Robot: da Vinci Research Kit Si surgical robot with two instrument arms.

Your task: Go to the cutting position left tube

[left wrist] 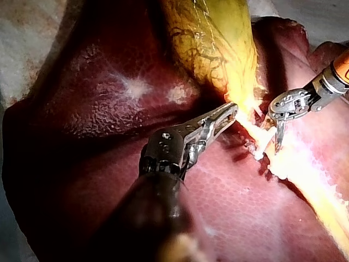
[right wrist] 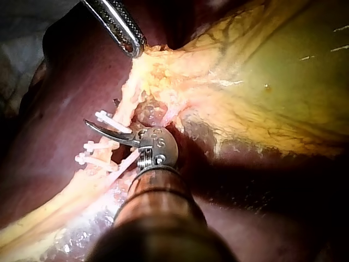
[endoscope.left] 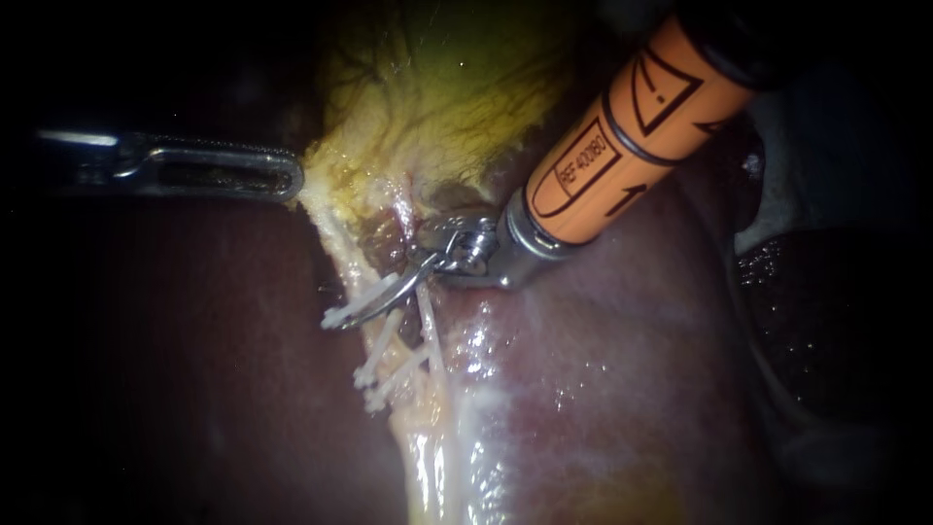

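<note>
The yellow-green gallbladder (endoscope.left: 437, 87) lies on the dark red liver (endoscope.left: 194, 369). From its neck, pale tubes (endoscope.left: 428, 331) run down, crossed by three white clips (endoscope.left: 374, 367). My right instrument (endoscope.left: 374, 303), on an orange shaft, has thin curved blades lying together. They rest along the uppermost clip (endoscope.left: 352, 309), between it and the two lower ones. In the right wrist view the blades (right wrist: 103, 130) lie just under that clip (right wrist: 112, 121). My left instrument (endoscope.left: 292, 180) is shut on the yellow edge of the gallbladder, and this also shows in the left wrist view (left wrist: 229, 111).
Glistening pale tissue (endoscope.left: 505, 389) spreads over the liver below the right instrument's wrist. A dark lobe (endoscope.left: 816, 311) lies at the right, beside a pale surface (endoscope.left: 777, 194) beyond the liver's edge. The gallbladder (right wrist: 272, 71) bulges beside the right instrument's shaft.
</note>
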